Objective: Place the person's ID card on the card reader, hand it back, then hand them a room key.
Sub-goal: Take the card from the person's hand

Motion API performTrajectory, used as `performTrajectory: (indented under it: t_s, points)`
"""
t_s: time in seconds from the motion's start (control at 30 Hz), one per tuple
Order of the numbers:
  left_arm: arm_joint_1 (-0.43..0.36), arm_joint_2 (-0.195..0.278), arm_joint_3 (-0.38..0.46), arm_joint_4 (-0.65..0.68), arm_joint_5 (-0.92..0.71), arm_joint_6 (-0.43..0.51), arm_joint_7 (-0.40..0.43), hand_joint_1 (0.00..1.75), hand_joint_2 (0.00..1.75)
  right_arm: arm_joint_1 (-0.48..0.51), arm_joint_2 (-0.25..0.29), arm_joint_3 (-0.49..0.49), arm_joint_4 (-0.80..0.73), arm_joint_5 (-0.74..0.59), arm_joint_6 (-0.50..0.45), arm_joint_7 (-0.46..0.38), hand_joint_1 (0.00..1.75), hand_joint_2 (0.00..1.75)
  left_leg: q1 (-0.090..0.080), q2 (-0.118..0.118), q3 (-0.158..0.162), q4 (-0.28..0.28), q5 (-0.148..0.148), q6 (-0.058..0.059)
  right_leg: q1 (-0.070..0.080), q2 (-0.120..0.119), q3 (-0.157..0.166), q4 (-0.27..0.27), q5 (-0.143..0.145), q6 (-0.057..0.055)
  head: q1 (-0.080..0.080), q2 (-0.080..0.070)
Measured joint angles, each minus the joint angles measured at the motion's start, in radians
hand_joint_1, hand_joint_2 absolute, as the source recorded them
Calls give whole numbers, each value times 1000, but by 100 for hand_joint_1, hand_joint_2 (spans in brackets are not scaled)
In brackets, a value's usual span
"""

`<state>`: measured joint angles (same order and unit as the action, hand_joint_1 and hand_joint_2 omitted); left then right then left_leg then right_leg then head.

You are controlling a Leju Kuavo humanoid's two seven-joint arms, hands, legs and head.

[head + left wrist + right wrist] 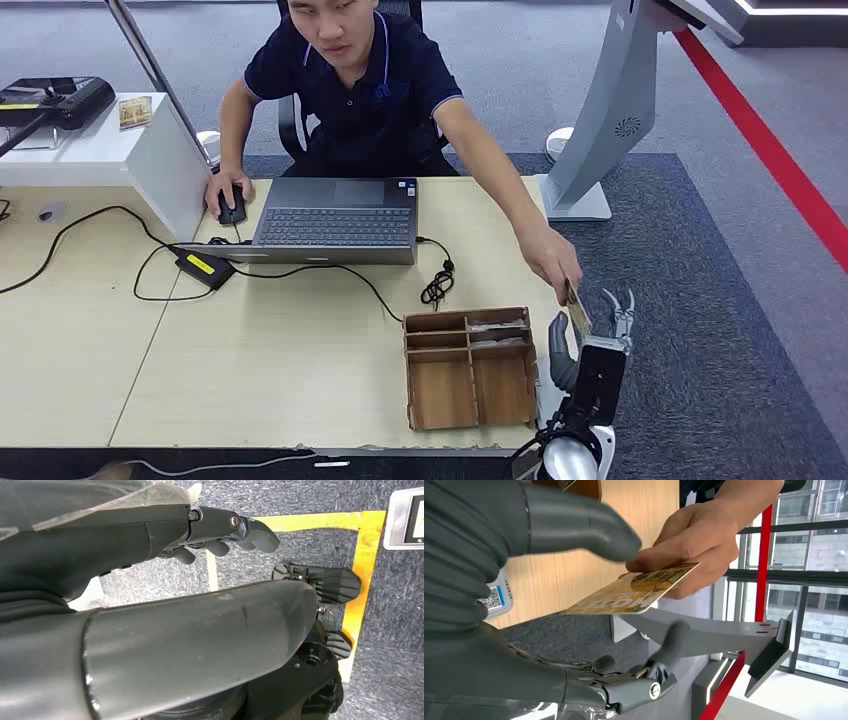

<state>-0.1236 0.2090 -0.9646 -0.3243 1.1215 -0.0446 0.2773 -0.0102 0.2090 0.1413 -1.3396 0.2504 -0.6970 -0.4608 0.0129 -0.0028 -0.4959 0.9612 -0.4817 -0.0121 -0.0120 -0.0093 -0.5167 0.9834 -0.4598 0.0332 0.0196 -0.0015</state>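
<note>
A person seated behind the table reaches over its right edge and holds out a yellow-brown patterned card (577, 312) (634, 591) in their hand (553, 262) (694, 540). My right hand (590, 355) (574, 605) is raised just off the table's right edge, with its thumb (579, 525) on one side of the card and its fingers (659, 672) on the other. A gap shows on both sides, so the hand holds nothing. A white device with a QR label (494, 597) lies beside this hand. My left hand (220, 530) hangs by my body with nothing in it.
A wooden compartment box (468, 365) with cards in its far slots stands at the table's front right. A laptop (338, 220), a mouse under the person's other hand (230, 205), a power brick (205, 267) and cables lie further back. A grey kiosk stand (610, 110) rises at the right.
</note>
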Motion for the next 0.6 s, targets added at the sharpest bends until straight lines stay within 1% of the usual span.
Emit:
performTrajectory:
  t_s: [0.6]
  points:
    - [0, 0, 0, 0, -1, -3, 0, 0, 0, 3, 0, 1, -5, 14, 0, 1, 175, 175, 0, 0, 0, 0, 0, 0, 0, 0, 0, 0, 0, 0, 0, 0]
